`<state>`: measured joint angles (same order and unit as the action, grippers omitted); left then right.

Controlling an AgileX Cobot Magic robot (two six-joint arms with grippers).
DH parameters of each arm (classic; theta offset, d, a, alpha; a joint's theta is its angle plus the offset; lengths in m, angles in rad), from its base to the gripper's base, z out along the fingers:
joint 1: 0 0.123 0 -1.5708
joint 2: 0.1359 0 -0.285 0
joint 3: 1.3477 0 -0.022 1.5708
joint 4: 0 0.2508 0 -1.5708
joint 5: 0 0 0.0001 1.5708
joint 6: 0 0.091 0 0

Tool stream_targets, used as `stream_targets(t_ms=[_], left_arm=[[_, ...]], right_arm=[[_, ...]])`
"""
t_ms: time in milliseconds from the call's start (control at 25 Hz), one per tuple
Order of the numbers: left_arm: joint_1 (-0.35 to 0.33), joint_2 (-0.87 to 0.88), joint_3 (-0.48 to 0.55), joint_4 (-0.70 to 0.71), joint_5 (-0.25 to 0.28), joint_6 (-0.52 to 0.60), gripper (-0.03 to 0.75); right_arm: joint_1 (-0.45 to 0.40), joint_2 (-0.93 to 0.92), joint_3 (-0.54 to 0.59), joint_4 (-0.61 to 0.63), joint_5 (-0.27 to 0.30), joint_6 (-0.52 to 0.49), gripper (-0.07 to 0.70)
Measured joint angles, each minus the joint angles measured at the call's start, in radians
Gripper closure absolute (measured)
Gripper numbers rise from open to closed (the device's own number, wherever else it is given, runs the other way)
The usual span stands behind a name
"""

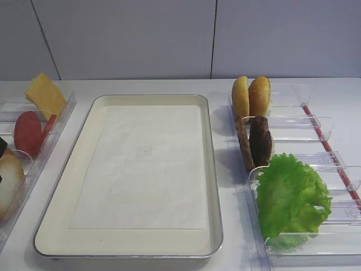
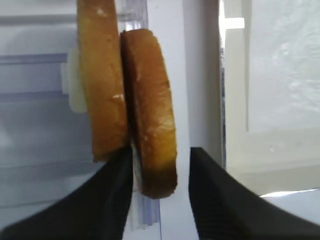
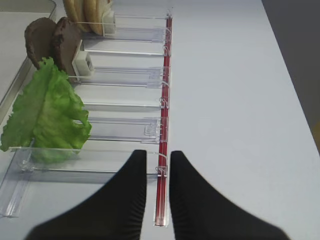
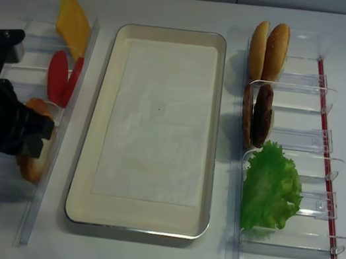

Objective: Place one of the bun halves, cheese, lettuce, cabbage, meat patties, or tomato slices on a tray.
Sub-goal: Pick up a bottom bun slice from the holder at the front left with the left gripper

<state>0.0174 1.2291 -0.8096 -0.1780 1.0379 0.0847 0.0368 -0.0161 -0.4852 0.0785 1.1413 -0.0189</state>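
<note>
My left gripper [image 2: 160, 172] stands spread around the bun half [image 2: 150, 112] in the left rack [image 4: 56, 142], one finger on each side, not yet pinching. The tray [image 1: 67, 186] lies in the middle. My right gripper [image 3: 158, 175] is slightly spread, holding nothing.

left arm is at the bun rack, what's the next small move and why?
Probably finish closing the left gripper on the nearer bun half, then lift. Its fingers straddle that bun's lower edge with a gap on one side, and the tray holds only its paper liner.
</note>
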Motion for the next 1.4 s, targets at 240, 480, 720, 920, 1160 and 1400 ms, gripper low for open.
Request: stream_targets(t_ms=[240,480,720,920,1160,1400], left_arm=[[0.0,0.0,0.0,0.024,0.002,-0.021,0.557],[0.0,0.0,0.0,0.031,0.0,-0.024,0.591],[0.0,0.004,-0.011,0.031,0.023,-0.016,0.598],[0.0,0.012,-0.04,0.036,0.07,-0.012,0.599],[0.0,0.012,-0.078,0.038,0.127,-0.012,0.599],[-0.002,0.008,-0.143,0.038,0.182,-0.006,0.6]], right_arm=[[0.0,0.0,0.0,0.0,0.0,0.0,0.489],[0.0,0.0,0.0,0.0,0.0,0.0,0.489],[0.0,0.0,0.0,0.0,0.0,0.0,0.489],[0.0,0.0,0.0,0.0,0.0,0.0,0.489],[0.0,0.0,0.0,0.0,0.0,0.0,0.489],[0.0,0.0,0.0,0.0,0.0,0.0,0.489]])
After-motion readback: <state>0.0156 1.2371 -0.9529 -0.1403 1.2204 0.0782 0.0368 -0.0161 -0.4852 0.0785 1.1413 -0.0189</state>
